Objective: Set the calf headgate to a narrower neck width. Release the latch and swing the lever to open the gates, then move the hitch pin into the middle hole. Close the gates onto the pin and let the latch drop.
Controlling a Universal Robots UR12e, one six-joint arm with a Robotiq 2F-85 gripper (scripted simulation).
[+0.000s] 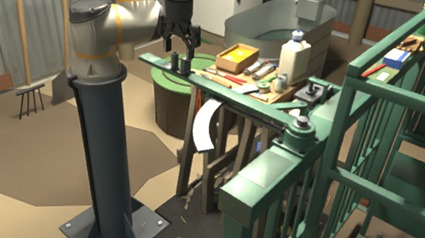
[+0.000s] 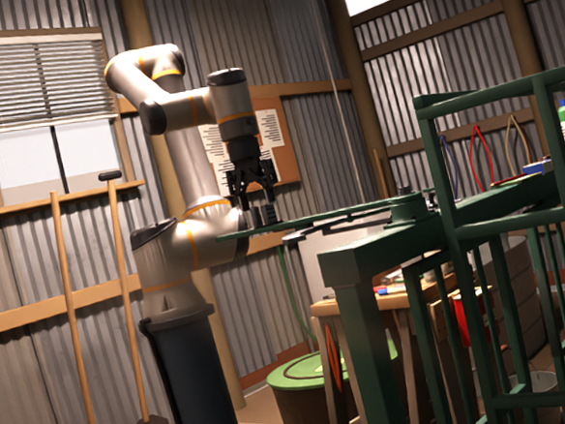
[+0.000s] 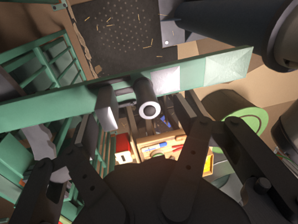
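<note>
The headgate's green lever (image 1: 221,90) reaches from its round pivot (image 1: 300,127) on the frame's top rail out to the left, level, with its free end near my arm. Near that end a dark upright handle post (image 3: 146,97) and a grey latch block (image 3: 106,111) stand side by side on the lever (image 3: 116,90). My gripper (image 1: 179,49) hangs open and empty just above them, fingers pointing down on either side of the pair (image 2: 263,214). A dark pin block (image 1: 311,93) sits on the frame beyond the pivot; the hitch pin's hole position is not discernible.
The wooden table (image 1: 251,80) of tools, a yellow box (image 1: 237,58) and a white jug (image 1: 294,57) stands just behind the lever. A green-lidded barrel (image 1: 174,93) sits below the lever's end. My own pedestal (image 1: 102,153) rises to the left.
</note>
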